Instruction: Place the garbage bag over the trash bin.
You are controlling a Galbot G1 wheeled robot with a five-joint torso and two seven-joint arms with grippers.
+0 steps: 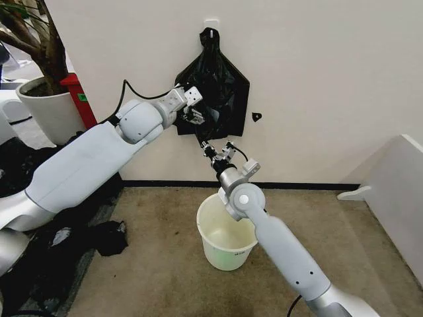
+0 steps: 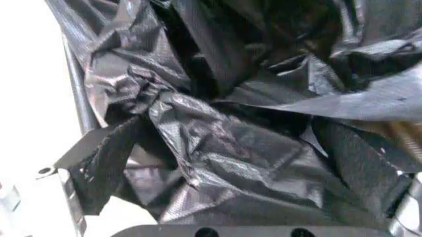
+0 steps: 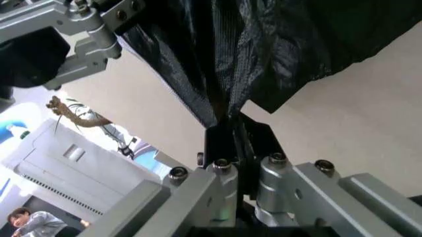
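Right pincer (image 1: 210,150) is clamped on the bag's (image 1: 215,92) lowest tail, pads pinching a thin gathered strip. Left pincer (image 1: 192,117) sits buried in the film higher up; whether it grips, one cannot tell. The bag hangs on the wall above the bin (image 1: 225,236). It looks featherlight, limp and slippery: best pinched at the hem.

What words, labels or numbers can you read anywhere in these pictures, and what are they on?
No text can be read anywhere.
Trash bin: a small dark label low on its side, too small to read.
Red box beside the plant pot: a small green sticker, too small to read.
Garbage bag on the wall: no print visible.
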